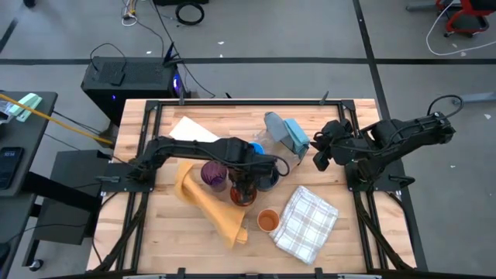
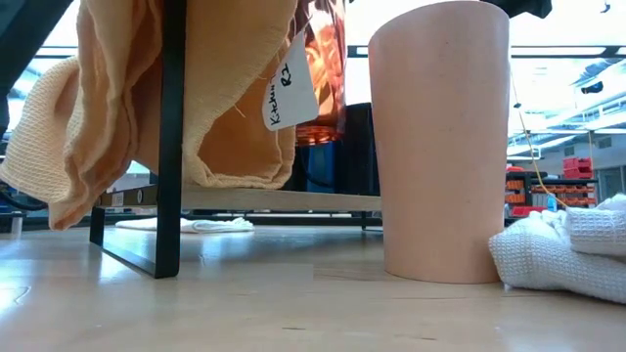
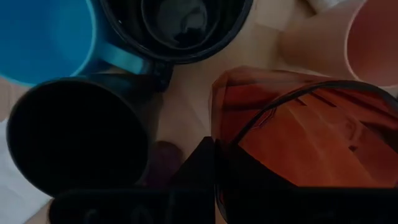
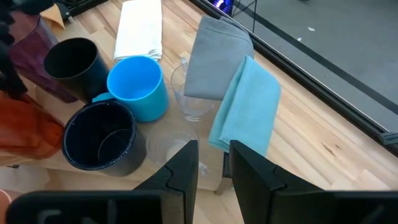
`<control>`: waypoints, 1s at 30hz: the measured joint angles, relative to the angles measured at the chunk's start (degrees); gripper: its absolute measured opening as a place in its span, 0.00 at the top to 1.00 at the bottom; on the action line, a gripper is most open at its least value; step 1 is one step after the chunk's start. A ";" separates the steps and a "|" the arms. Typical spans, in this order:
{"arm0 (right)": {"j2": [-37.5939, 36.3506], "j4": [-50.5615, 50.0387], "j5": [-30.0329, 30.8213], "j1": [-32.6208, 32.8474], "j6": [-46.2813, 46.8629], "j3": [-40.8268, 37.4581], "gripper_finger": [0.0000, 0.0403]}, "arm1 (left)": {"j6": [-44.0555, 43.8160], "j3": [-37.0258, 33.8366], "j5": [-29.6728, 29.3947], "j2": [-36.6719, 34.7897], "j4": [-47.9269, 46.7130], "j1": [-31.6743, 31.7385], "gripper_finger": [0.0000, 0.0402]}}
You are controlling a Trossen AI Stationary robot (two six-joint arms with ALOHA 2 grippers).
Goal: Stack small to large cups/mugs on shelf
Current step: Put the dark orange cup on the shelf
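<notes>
Red-tinted translucent plastic cup (image 3: 311, 137) held by left hand (image 1: 246, 188) at mid-desk, just beside dark navy enamel mug (image 4: 99, 137), bright blue mug (image 4: 138, 87) and black cup (image 4: 71, 62). Orange cup (image 1: 267, 221) stands apart, touching checked cloth (image 1: 308, 223). Right hand (image 4: 210, 163) hovers narrowly parted, empty.

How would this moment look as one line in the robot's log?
left gripper: jaws shut on red-tinted cup | right gripper: waiting, jaws open | navy mug: empty
</notes>
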 joint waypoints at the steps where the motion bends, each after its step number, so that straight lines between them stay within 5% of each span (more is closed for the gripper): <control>1: 0.00 0.04 0.00 0.02 0.02 0.00 0.76 | 0.53 0.07 -0.03 0.30 0.06 0.23 0.97; 30: 0.00 0.17 0.00 0.02 0.02 -0.02 0.76 | 6.56 0.01 -1.32 3.16 0.74 1.36 0.97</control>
